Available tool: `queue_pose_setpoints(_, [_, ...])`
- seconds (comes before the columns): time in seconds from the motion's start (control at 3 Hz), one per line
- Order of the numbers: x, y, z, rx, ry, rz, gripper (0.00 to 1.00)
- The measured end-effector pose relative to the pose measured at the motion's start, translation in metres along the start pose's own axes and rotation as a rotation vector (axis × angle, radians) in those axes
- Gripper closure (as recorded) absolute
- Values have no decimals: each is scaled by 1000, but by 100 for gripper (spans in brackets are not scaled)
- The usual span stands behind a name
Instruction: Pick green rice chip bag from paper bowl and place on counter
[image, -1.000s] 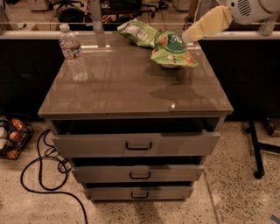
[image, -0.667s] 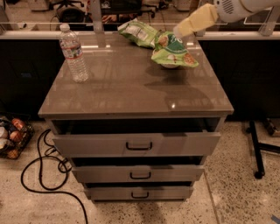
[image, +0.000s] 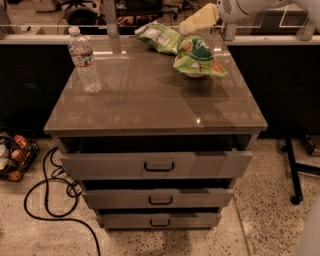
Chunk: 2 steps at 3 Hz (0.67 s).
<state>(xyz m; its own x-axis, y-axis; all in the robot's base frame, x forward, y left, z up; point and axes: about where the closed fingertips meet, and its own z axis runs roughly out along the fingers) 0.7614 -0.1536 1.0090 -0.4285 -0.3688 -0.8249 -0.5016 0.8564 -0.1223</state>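
Green rice chip bag (image: 199, 56): lay slack across the paper bowl (image: 194, 75) near the far right corner of the worktop (image: 150, 105), hiding all but a sliver of white rim. Not yet gripped, not yet lifted. Judged the step in hand to be the approach. Saw the claw (image: 186, 27) raised over the far edge, just behind the bag and seemingly apart from it, close beside the paler green bag (image: 159, 36). Saw nothing in its hold; could not tell how wide it stood. Judged the next move to need a descent onto the bright green foil, a pinch on a raised fold and not on the bowl beneath, a lift clear, then a set-down on bare worktop toward the middle. Reckoned the light bowl might drag along with the bag.

Round about, largest first: speckled floor (image: 260, 220); grey cabinet with three handled drawers (image: 159, 166), the top one pulled a little out; black cable (image: 25, 201) looping on the floor at the left; water bottle (image: 84, 60) upright near the far left corner.
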Motion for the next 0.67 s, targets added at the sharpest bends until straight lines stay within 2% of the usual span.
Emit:
queue_pose_setpoints(0.33, [1, -11, 35, -1, -7, 42, 0])
queue_pose_setpoints(0.67, [7, -18, 54, 4, -4, 74, 0])
